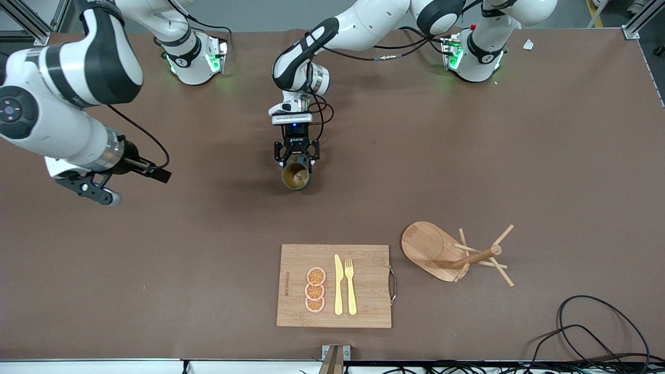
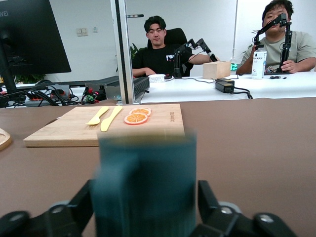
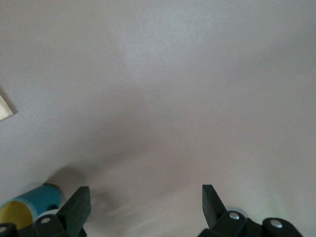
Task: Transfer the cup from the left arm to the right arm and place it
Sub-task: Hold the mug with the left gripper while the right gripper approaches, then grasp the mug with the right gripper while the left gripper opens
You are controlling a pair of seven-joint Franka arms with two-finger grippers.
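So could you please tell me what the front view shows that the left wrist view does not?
Only the front view shows the right claw, open over bare table toward the right arm's end, and the whole wooden mug tree. Only the left wrist view shows two seated people past the table's edge. Both show the left claw opening around the cup, and the cutting board with its orange slices and yellow cutlery.

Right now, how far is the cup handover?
Done: the left gripper has begun to open around the cup at the table's middle, mouth toward the front camera. In hand: the right gripper, open, hangs over its own end of the table, apart from the cup. Left: the left gripper must finish releasing the cup.
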